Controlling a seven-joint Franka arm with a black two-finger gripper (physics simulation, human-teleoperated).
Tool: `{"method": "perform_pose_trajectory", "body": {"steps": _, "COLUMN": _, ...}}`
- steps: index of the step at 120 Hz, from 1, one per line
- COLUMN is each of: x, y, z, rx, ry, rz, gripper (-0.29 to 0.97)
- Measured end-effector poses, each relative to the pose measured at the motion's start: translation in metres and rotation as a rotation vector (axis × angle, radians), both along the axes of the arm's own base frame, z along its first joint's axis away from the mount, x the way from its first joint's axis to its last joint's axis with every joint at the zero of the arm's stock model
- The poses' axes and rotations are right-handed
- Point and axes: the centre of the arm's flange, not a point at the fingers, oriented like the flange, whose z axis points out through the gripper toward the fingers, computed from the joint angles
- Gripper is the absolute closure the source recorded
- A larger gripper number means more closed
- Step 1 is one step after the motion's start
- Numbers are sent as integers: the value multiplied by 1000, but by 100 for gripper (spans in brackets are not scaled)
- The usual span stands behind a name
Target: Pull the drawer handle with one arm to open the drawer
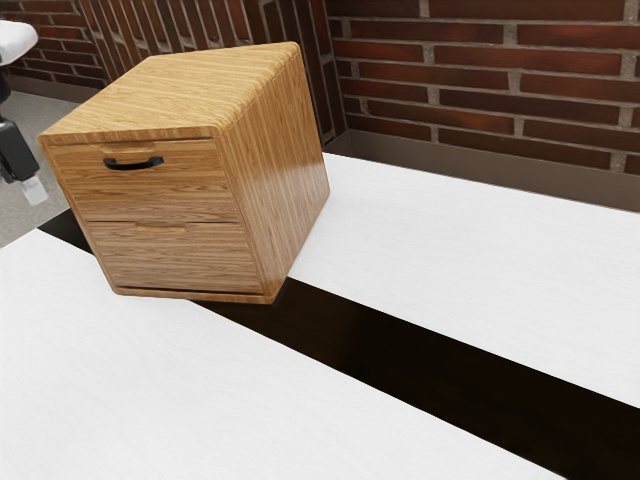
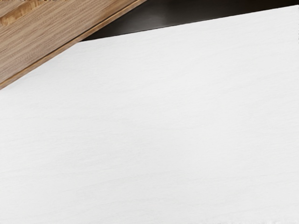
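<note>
Nearest the exterior camera lies a white table slab (image 1: 200,400), bare, and beyond it a black strip (image 1: 430,370) runs between that slab and a second white slab (image 1: 480,260). Across the strip, toward the exterior view's left, stands the wooden cabinet (image 1: 190,170), its two drawer fronts turned toward the arm's side. The top drawer (image 1: 150,180) carries a black handle (image 1: 133,163), a slim bar lying level near the drawer's upper edge. The front sits flush with the cabinet frame, so I judge the drawer shut. The lower drawer (image 1: 175,255) has only a faint wood-coloured grip.

At the exterior view's left edge, beside the cabinet and about level with the handle, hangs the black gripper (image 1: 24,170). It is apart from the cabinet and holds nothing, but how far open it stands I cannot tell. From the wrist view, the hand looks down on white tabletop (image 2: 163,140), with the cabinet's lower edge (image 2: 32,42) in one corner.

The step in hand looks like the approach, with no contact yet. The next move calls for bringing the gripper to the handle, squared to the bar so it closes around it, then pulling straight out along the drawer's travel.

Behind everything rises a brick wall (image 1: 480,70).
</note>
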Motion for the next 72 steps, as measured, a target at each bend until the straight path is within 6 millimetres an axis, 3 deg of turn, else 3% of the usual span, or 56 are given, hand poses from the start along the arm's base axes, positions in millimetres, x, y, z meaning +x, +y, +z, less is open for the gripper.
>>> {"method": "perform_pose_trajectory", "body": {"steps": 20, "x": 11, "y": 11, "z": -15, "rx": -20, "ry": -1, "rz": -175, "gripper": 0}}
{"method": "perform_pose_trajectory", "body": {"steps": 72, "x": 24, "y": 31, "z": -30, "rx": -5, "ry": -17, "rz": -544, "gripper": 0}}
